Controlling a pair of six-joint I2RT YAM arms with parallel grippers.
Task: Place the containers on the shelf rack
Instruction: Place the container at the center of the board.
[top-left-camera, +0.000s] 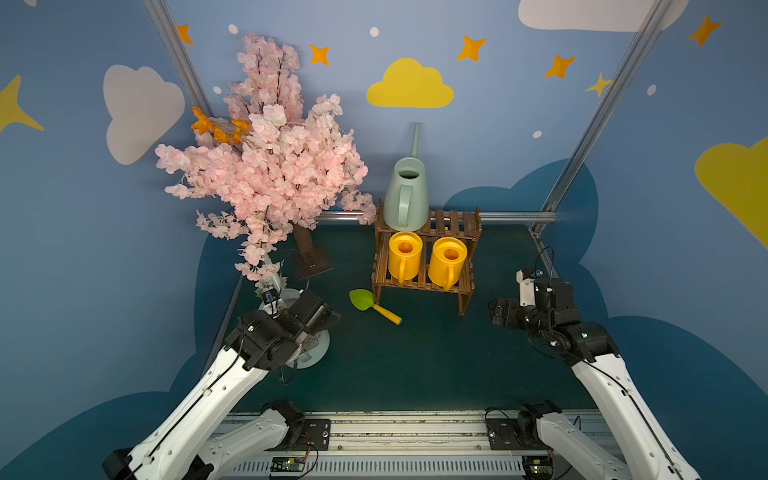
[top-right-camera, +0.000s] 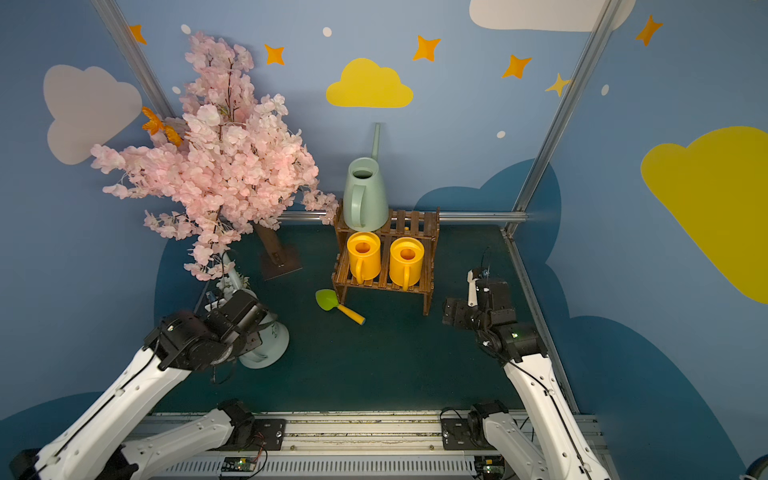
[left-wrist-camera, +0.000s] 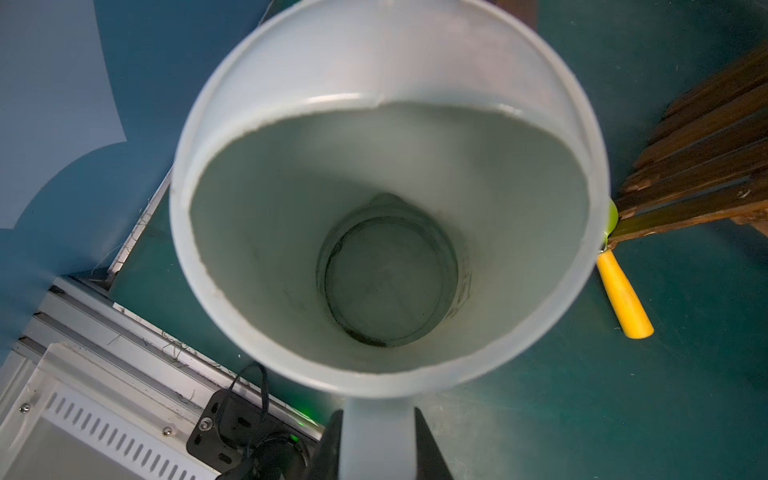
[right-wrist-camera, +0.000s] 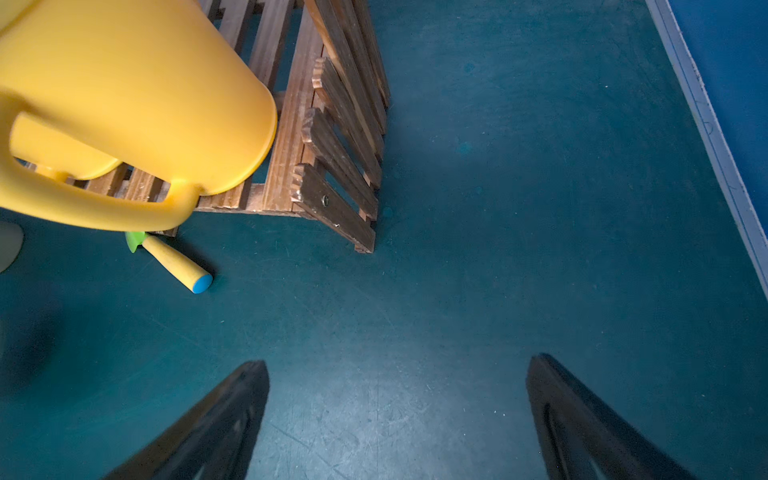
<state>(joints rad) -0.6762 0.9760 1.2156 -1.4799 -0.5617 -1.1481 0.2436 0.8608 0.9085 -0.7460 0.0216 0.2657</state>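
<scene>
Pale can (left-wrist-camera: 386, 208) handle pinched btwn left tool (left-wrist-camera: 378, 415) jaws.

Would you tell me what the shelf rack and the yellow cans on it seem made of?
The shelf rack looks like wood stained dark brown, matte: grain and chipped slat ends show. The left yellow can and right yellow can look like moulded plastic, smooth with a slight sheen.

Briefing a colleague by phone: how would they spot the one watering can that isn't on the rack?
Find the pink blossom tree; by its lowest branches, the left gripper is shut on the handle of a pale green-grey plastic watering can. Unlike its twin and the two small yellow cans, it is not on the dark-brown wooden slatted rack.
</scene>
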